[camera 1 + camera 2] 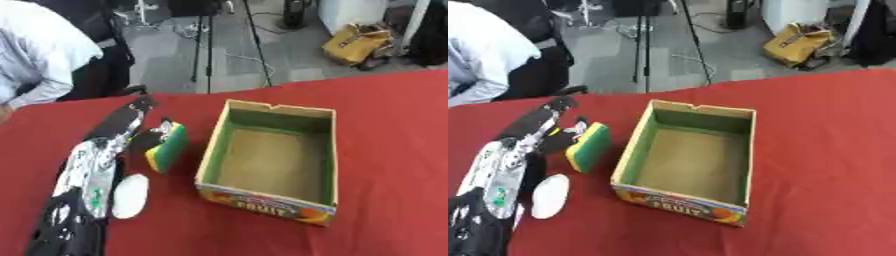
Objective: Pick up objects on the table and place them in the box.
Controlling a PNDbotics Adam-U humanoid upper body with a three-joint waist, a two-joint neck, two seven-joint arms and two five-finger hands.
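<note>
An open cardboard fruit box with green inner walls (267,162) sat on the red-covered counter (394,150). A white oval object (129,196) lay near its left side. The left hand (144,131), reaching in from the lower left, had its fingers open near a yellow-and-green sponge (168,147), tilted just beside the box.

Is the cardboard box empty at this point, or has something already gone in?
Empty. The box stands open-topped and only its bare brown floor shows; the sponge and the white object are outside it, on the table beside the left hand.
</note>
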